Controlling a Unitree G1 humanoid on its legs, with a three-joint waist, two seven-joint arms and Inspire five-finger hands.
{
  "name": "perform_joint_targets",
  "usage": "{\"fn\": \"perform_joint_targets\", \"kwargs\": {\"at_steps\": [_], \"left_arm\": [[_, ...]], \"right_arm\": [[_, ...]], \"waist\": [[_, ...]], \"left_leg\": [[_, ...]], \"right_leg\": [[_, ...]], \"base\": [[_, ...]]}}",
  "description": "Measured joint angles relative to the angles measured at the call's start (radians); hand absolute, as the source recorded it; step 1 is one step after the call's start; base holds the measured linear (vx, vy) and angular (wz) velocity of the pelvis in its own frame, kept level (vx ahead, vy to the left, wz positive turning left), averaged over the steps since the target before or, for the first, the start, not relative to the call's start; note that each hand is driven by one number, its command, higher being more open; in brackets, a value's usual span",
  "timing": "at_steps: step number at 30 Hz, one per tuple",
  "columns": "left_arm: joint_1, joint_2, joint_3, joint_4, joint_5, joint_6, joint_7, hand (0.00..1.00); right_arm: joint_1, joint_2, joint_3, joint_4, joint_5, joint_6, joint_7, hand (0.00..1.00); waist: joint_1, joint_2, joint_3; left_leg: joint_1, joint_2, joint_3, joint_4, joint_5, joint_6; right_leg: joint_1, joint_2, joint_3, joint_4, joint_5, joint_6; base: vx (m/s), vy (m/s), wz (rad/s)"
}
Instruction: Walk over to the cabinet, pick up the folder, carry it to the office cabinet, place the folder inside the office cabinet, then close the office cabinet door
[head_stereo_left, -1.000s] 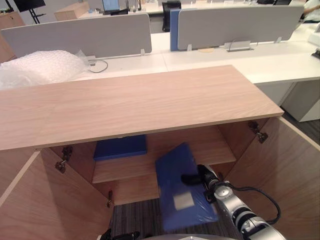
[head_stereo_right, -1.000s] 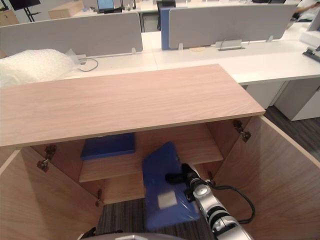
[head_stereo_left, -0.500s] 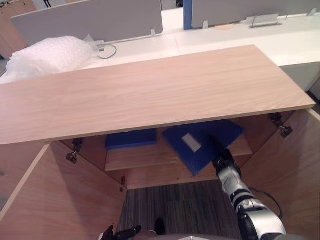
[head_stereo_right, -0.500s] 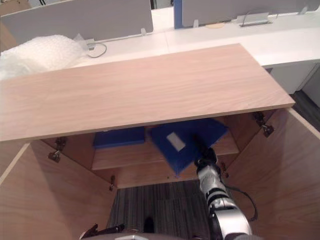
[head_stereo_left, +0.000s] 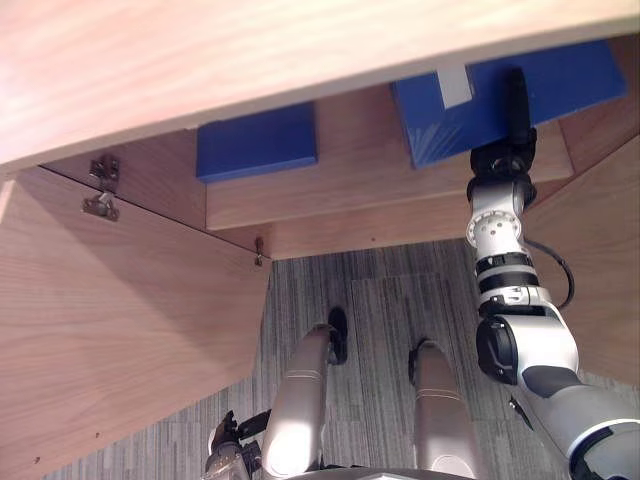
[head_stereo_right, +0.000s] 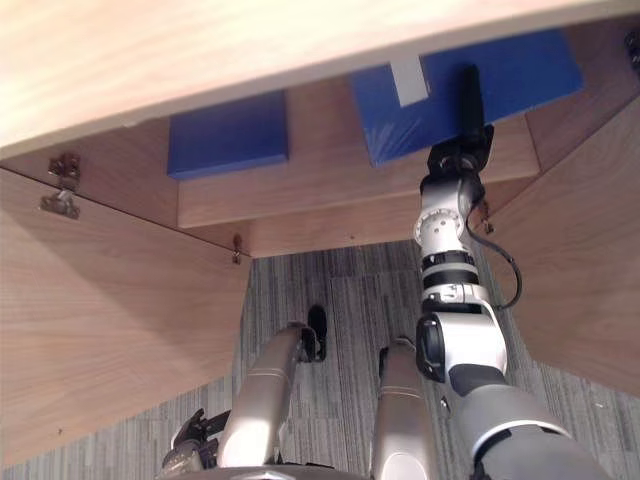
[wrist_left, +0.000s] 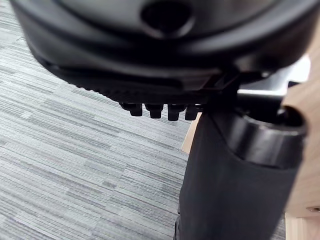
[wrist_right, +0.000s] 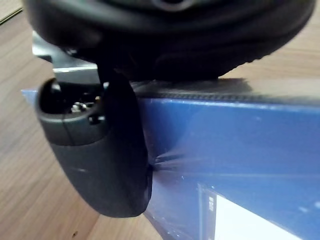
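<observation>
We have the right hand (head_stereo_left: 503, 158) reaching into the office cabinet (head_stereo_left: 200, 50), thumb (wrist_right: 100, 160) pressed on top of the blue folder (head_stereo_left: 560, 85). The folder lies on the shelf (head_stereo_left: 350, 190), apart from a second blue folder (head_stereo_left: 255, 140). The fingers beneath are hidden, so it's probably a pinch. We should settle it flat before letting go, then draw straight back, clear of the open door (head_stereo_left: 120, 320). The left hand (head_stereo_left: 228, 445) hangs low.
</observation>
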Motion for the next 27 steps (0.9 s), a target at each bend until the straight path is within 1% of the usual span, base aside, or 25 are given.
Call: {"fn": "perform_joint_targets", "kwargs": {"at_steps": [3, 4, 5, 10, 12, 15, 19, 22, 24, 27], "left_arm": [[-0.028, -0.02, 0.026, -0.019, -0.011, 0.001, 0.009, 1.0], [-0.034, -0.022, 0.032, -0.019, -0.016, 0.001, 0.012, 1.0], [-0.042, -0.026, 0.041, -0.02, -0.023, 0.001, 0.017, 1.0], [-0.065, -0.032, 0.046, -0.02, -0.029, 0.002, 0.034, 1.0], [-0.065, -0.032, 0.043, -0.02, -0.032, 0.002, 0.039, 1.0], [-0.058, -0.032, 0.026, -0.02, -0.049, 0.002, 0.048, 1.0], [-0.036, -0.019, -0.019, -0.025, -0.052, 0.0, 0.049, 1.0], [-0.02, -0.004, -0.082, -0.026, -0.057, 0.0, 0.049, 1.0], [-0.015, 0.001, -0.1, -0.027, -0.058, 0.001, 0.048, 1.0], [0.004, 0.011, -0.139, -0.041, -0.062, 0.0, 0.044, 1.0]], "right_arm": [[-0.034, -0.001, 0.0, 0.011, 0.051, -0.004, -0.016, 0.0], [-0.042, -0.001, 0.0, 0.019, 0.061, -0.004, -0.018, 0.0], [-0.057, -0.002, 0.0, 0.029, 0.073, -0.005, -0.031, 1.0], [-0.078, -0.01, 0.002, 0.067, 0.082, -0.009, -0.063, 1.0], [-0.09, -0.014, 0.004, 0.083, 0.078, 0.003, -0.073, 1.0], [-0.116, -0.026, 0.028, 0.099, 0.069, 0.034, -0.072, 1.0], [-0.172, -0.039, 0.112, 0.133, 0.068, 0.068, -0.064, 1.0], [-0.217, -0.051, 0.17, 0.176, 0.068, 0.087, -0.051, 1.0], [-0.23, -0.056, 0.187, 0.196, 0.068, 0.101, -0.048, 1.0], [-0.245, -0.069, 0.26, 0.252, 0.065, 0.119, -0.046, 1.0]], "waist": [[0.003, 0.003, 0.006], [0.004, 0.004, 0.006], [0.006, 0.004, 0.008], [0.021, 0.004, 0.009], [0.022, 0.005, 0.009], [0.022, 0.005, 0.008], [0.022, 0.01, 0.004], [0.033, 0.022, -0.004], [0.037, 0.027, -0.007], [0.04, 0.037, -0.014]], "left_leg": [[-0.046, -0.008, 0.009, 0.04, -0.01, -0.003], [-0.055, -0.008, 0.011, 0.05, -0.012, -0.001], [-0.071, -0.009, 0.015, 0.064, -0.014, 0.0], [-0.089, -0.017, 0.025, 0.08, -0.017, 0.001], [-0.081, -0.021, 0.027, 0.071, -0.017, 0.002], [-0.061, -0.028, 0.031, 0.055, -0.014, 0.006], [-0.027, -0.027, 0.031, 0.033, -0.013, 0.008], [0.002, -0.028, 0.027, 0.008, -0.012, 0.009], [0.01, -0.029, 0.026, 0.002, -0.012, 0.009], [0.023, -0.032, 0.02, -0.006, -0.012, 0.009]], "right_leg": [[-0.057, -0.011, 0.013, 0.057, -0.015, 0.018], [-0.068, -0.011, 0.015, 0.068, -0.019, 0.018], [-0.087, -0.013, 0.02, 0.087, -0.026, 0.021], [-0.12, -0.028, 0.021, 0.122, -0.038, 0.034], [-0.115, -0.035, 0.019, 0.126, -0.044, 0.022], [-0.102, -0.042, 0.019, 0.124, -0.048, 0.016], [-0.07, -0.043, 0.014, 0.103, -0.048, 0.014], [-0.039, -0.048, 0.001, 0.077, -0.048, 0.013], [-0.028, -0.053, -0.007, 0.068, -0.047, 0.012], [-0.009, -0.061, -0.023, 0.052, -0.046, 0.011]], "base": [[-0.06, 0.066, -0.01], [-0.02, 0.072, -0.01], [0.0, 0.071, 0.0], [0.01, 0.035, 0.01], [-0.01, 0.017, 0.04], [0.0, 0.003, 0.02], [0.01, 0.006, 0.0], [0.07, 0.042, 0.02], [0.06, 0.041, 0.04], [0.06, 0.048, 0.05]]}}
